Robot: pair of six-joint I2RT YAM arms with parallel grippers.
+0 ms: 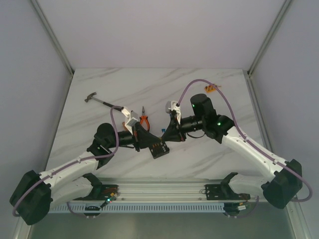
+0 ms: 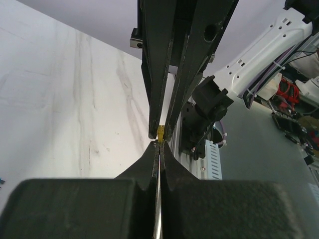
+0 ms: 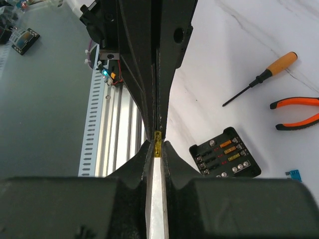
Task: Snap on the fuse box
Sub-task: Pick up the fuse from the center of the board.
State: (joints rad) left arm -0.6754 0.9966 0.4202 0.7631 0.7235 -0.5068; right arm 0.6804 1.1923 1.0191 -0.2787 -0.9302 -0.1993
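Small and yellow: a fuse, I'd say, pinched from both ends. Left hand (image 2: 160, 143) is clenched on it, and right hand (image 3: 158, 143) nips the opposite edge, probably a handover. Black fuse box (image 3: 225, 153) lies open on the marble counter (image 3: 239, 40), its orange fuses (image 3: 227, 144) showing.

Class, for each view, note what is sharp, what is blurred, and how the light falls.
Top view: soft even light, faint shadows on the table, everything sharp. Left wrist view: left gripper a dark blur near the lens, table washed out. Right wrist view: right gripper likewise; fuse box, screwdriver, pliers sharp.
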